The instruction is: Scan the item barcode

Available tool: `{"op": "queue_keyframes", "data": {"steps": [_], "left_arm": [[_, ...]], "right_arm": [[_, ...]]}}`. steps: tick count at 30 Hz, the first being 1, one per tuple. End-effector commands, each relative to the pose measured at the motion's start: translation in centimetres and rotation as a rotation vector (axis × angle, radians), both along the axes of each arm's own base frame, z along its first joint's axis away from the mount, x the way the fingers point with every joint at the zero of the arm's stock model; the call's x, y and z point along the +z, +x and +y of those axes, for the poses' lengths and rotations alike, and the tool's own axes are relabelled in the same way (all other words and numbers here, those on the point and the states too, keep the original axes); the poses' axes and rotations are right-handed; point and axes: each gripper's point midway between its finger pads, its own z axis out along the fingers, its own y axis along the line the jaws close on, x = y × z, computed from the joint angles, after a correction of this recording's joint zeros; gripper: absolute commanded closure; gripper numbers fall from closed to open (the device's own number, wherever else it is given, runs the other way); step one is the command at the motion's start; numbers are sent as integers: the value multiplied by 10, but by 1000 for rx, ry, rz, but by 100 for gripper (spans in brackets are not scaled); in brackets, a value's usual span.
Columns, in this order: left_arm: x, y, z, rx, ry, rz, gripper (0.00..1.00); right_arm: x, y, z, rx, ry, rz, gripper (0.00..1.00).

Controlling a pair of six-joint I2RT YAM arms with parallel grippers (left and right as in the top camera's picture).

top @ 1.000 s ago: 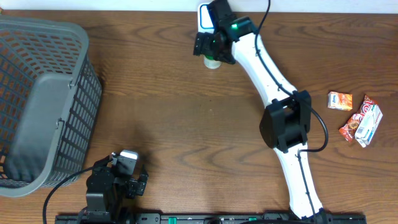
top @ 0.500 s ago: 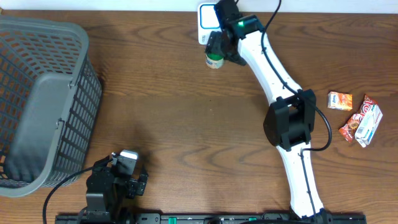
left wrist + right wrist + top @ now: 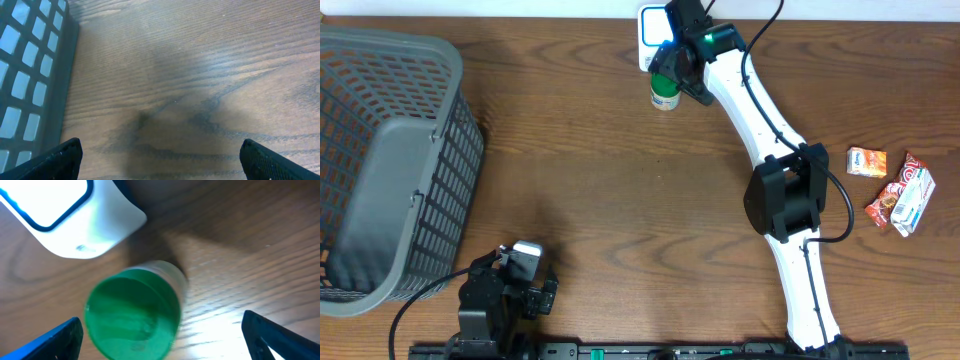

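Both gape: left pincer point(image 3: 160, 160) over the table point(image 3: 200, 75), right pincer point(image 3: 162, 332) above a green-capped bottle point(image 3: 132, 312), label point(image 3: 664, 99) unreadable.

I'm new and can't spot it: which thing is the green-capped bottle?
Look to the far edge of the wooden table, where a white scanner sits. Just beside it stands the bottle. It is the only green-capped thing there; the snack packets lie far right.
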Motion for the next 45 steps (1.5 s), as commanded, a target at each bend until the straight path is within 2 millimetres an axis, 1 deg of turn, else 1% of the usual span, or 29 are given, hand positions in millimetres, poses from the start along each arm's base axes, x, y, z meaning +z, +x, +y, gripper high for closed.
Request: {"op": "queue_keyframes", "data": {"steps": [1, 3, 5, 10, 13, 15, 17, 18, 20, 22, 23, 24, 26, 28, 32, 35, 38, 41, 43, 45], "left_arm": [[-14, -8, 0, -1, 0, 57, 2], [-14, -8, 0, -1, 0, 57, 2], [-14, -8, 0, -1, 0, 57, 2], [-14, -8, 0, -1, 0, 57, 2], [-14, -8, 0, -1, 0, 57, 1], [-14, -8, 0, -1, 0, 57, 2], [-14, -8, 0, -1, 0, 57, 2], [-14, -8, 0, -1, 0, 57, 2], [-14, -8, 0, -1, 0, 57, 2], [-14, -8, 0, -1, 0, 57, 2], [-14, -8, 0, -1, 0, 57, 2], [-14, -8, 0, -1, 0, 57, 2], [-14, -8, 0, -1, 0, 57, 2], [-14, -8, 0, -1, 0, 57, 2], [-14, -8, 0, -1, 0, 57, 1], [-14, -8, 0, -1, 0, 57, 1], [-14, -8, 0, -1, 0, 57, 2], [-14, -8, 0, -1, 0, 57, 2], [-14, -8, 0, -1, 0, 57, 2], [-14, -8, 0, -1, 0, 57, 2]], "right_arm": [[-4, 4, 17, -86, 101, 6, 1], [-7, 7, 24, -101, 138, 5, 1], [-14, 7, 28, -130, 156, 18, 1], [-47, 8, 45, -130, 221, 69, 1], [-65, 6, 47, -137, 230, 103, 1], [-68, 5, 45, -139, 223, 109, 4], [-69, 5, 44, -140, 221, 111, 10], [-69, 4, 43, -131, 216, 114, 18], [-69, 3, 43, -118, 214, 120, 27], [-70, 1, 42, -98, 206, 128, 41], [-71, -1, 41, -84, 196, 132, 51], [-72, -3, 40, -79, 189, 139, 55], [-72, -4, 37, -51, 172, 143, 59], [-72, -8, 35, -21, 153, 151, 59], [-67, -19, 29, 70, 102, 172, 61], [-54, -27, 26, 157, 63, 175, 62], [-39, -37, 21, 303, 3, 166, 62], [-25, -53, 14, 545, -85, 167, 61], [-22, -68, 7, 718, -148, 193, 61], [-25, -85, -3, 886, -215, 246, 59]]}}
